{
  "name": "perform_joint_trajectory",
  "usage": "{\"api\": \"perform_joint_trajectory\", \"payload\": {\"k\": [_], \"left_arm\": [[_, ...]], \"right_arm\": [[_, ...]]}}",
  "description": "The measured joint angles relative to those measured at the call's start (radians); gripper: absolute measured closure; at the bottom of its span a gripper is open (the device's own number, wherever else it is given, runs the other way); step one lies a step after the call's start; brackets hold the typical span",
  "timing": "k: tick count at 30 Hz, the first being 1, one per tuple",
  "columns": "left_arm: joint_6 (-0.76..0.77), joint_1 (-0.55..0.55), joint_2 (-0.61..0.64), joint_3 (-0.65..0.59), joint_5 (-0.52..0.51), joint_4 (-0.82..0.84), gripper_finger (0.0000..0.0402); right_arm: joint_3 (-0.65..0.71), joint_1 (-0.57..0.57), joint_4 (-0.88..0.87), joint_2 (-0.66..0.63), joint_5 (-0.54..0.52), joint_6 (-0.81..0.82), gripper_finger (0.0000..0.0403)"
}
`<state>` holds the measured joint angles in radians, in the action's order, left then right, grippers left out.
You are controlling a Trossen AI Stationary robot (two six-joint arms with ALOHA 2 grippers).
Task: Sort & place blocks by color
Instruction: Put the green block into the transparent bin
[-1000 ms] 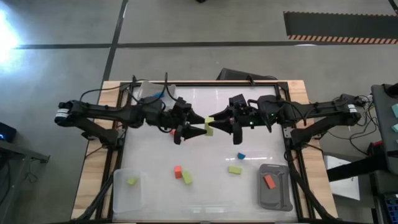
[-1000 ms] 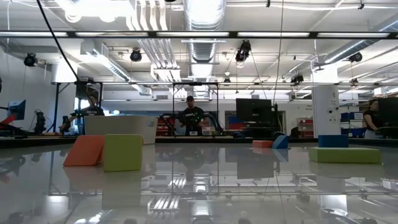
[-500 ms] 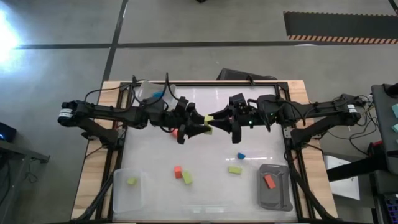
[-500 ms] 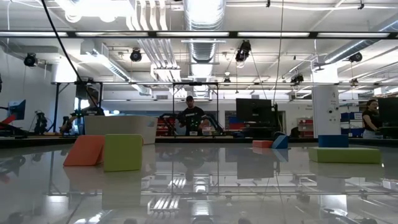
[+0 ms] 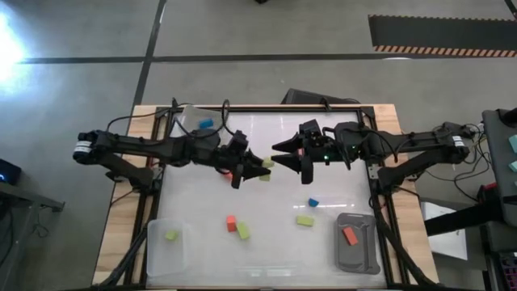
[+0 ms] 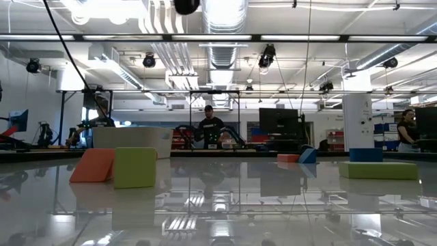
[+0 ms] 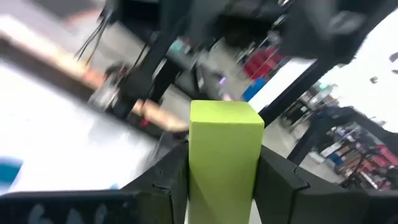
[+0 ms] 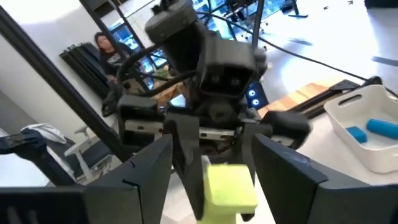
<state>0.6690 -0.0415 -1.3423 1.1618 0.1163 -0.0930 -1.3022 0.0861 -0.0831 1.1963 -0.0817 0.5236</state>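
So both arms are up over the middle of the table (image 5: 202, 202), meeting nose to nose. The left gripper (image 5: 260, 166) has its two fingers (image 7: 166, 177) clamped on a yellow-green block (image 5: 267, 163), and in the left wrist view that block stands straight up between the pads, squeezed on both sides. From the right wrist view you can see the same block hanging in the left gripper's tips, with the right gripper (image 5: 279, 153) sitting just beside it, its fingers (image 8: 149, 163) spread wide on either side and not touching the block at all. So the block is in the left one's grip, right one let go, at least that's how it looks. The rest of the blocks are scattered lower down on the table: a blue block (image 5: 313, 202) and another yellow-green block (image 5: 304, 220) toward the right side, and an orange-red block (image 5: 231, 221) touching a third yellow-green block (image 5: 242, 231) nearer the middle. There's one small yellow-green piece in the clear tray (image 5: 153, 255) at the bottom left, an orange-red block (image 5: 350, 236) in the grey tray (image 5: 359, 260) at the bottom right, and a blue piece in the clear bin (image 5: 184, 121) up at the top left. The low view shows the orange-red and green pair side by side close up, with other blocks further back, arms out of frame above.
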Motion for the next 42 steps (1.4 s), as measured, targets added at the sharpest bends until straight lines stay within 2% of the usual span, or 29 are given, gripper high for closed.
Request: {"api": "perform_joint_trajectory", "payload": {"k": [3,11,21,24,27,33,42], "left_arm": [[0.081,-0.009,0.011,0.007,-0.003,0.148,0.0285],[0.393,-0.094,0.049,0.032,0.004,0.742,0.0285],[0.786,-0.377,0.111,0.02,0.104,1.206,0.0285],[0.876,-0.479,0.107,-0.01,0.145,1.294,0.027],[0.949,-0.57,0.101,-0.053,0.174,1.296,0.0261],[1.056,-0.694,0.101,-0.188,0.239,1.195,0.0276],[1.108,-0.729,0.101,-0.385,0.242,0.89,0.0262]], "right_arm": [[0.0,-0.018,-0.039,-0.01,-0.001,0.0,0.0191],[0.0,-0.059,-0.109,-0.016,0.0,-0.004,0.0189],[0.0,-0.075,-0.13,-0.014,0.0,-0.012,0.0188],[0.0,-0.081,-0.137,-0.014,-0.001,-0.011,0.0188],[0.0,-0.092,-0.16,-0.014,0.0,-0.011,0.0188],[0.0,-0.105,-0.174,-0.013,0.0,-0.011,0.0188],[0.0,-0.111,-0.175,-0.013,0.0,-0.011,0.0188]]}}
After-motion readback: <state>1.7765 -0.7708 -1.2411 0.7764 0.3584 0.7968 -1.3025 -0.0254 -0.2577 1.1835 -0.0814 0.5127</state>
